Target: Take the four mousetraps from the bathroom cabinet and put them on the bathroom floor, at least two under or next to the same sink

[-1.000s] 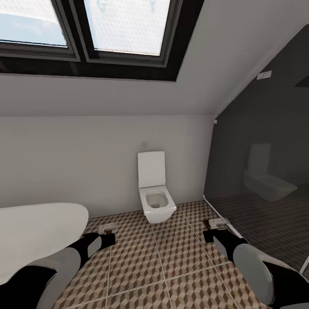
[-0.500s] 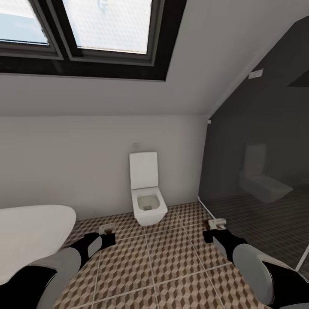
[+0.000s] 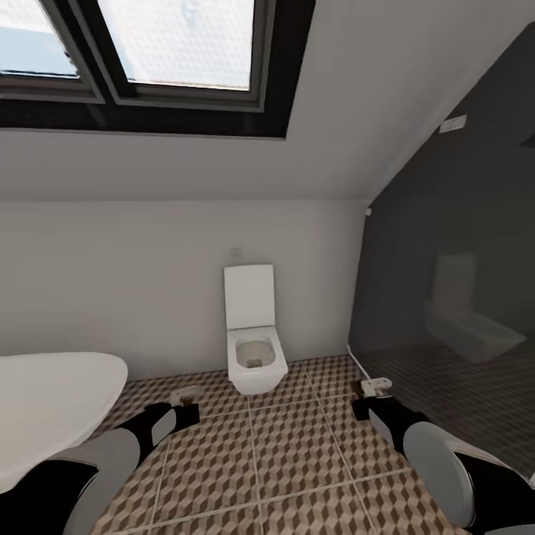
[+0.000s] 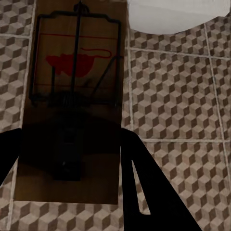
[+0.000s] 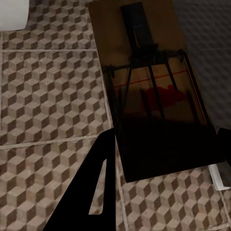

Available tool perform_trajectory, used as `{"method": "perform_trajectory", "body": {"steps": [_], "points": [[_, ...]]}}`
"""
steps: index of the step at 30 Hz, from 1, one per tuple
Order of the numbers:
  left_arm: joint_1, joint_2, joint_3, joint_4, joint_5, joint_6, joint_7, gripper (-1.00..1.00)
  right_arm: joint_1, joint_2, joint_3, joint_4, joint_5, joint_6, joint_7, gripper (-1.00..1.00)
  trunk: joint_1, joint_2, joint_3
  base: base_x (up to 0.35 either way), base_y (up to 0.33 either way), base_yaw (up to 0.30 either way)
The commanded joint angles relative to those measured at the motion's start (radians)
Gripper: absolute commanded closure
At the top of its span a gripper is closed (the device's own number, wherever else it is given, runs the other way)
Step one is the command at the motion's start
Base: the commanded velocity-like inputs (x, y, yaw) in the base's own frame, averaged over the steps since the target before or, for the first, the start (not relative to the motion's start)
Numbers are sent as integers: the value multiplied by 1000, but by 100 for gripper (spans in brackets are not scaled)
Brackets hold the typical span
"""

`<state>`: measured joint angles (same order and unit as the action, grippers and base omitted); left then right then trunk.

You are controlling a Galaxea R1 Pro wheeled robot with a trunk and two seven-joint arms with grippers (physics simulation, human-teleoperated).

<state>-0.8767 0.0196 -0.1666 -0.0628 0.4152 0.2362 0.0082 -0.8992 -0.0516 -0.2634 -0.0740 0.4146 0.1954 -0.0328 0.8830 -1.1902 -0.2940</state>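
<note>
Gripping flat brown wooden mousetraps, both grippers hang low over the cube-patterned bathroom floor (image 3: 297, 453): left gripper (image 3: 184, 405) clamped on one mousetrap (image 4: 72, 96), right gripper (image 3: 369, 395) on another mousetrap (image 5: 149, 86). Beyond stands a boxy white toilet (image 3: 253, 349).

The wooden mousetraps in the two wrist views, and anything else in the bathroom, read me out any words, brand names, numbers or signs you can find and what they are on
No readable words, brands or numbers.
Brown wooden mousetrap in the left gripper: a red mouse-shaped picture, no lettering.
Brown wooden mousetrap in the right gripper: a red mark under the wire, in shadow, no lettering to be made out.
Small pale plate on the dark grey wall: too small to read.
Small plate above the white toilet: too small to read.
</note>
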Motion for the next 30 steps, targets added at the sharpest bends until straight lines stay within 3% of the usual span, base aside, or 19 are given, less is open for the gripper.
{"method": "perform_trajectory", "body": {"steps": [1, 30], "points": [[-1, 0, -8, -2, 7, 5, 1, 100, -1, 0, -8, -1, 9, 4, -1, 100, 0, -1, -1, 102, -107, 264], [-1, -1, -10, -2, 12, 6, 1, 100, 0, -2, -8, -1, 9, -1, 0, 100, 0, -1, -1, 56, -25, 277]]}}
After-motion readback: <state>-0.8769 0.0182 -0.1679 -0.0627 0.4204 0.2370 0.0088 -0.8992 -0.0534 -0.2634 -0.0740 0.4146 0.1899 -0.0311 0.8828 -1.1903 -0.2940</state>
